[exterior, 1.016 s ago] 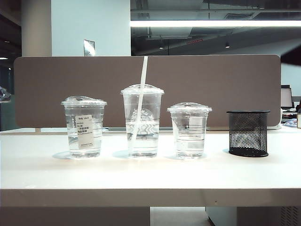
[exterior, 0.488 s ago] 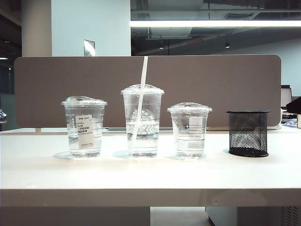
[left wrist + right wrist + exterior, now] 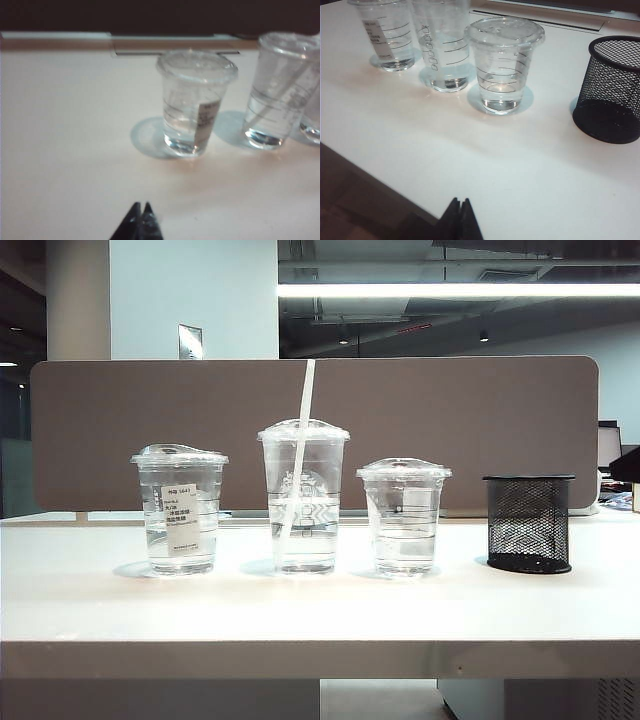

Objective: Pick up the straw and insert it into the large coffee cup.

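We see the straw already standing slanted inside the large coffee cup on the tabletop. Our left gripper and right gripper hover apart, jaws clenched, empty. Insertion looks complete; nothing further seems needed.

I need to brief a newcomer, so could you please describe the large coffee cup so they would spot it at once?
On the white table, three lidded clear cups stand in a row beside a black mesh pen holder. The large coffee cup is the middle one: the tallest, with a white straw poking out through its domed lid.
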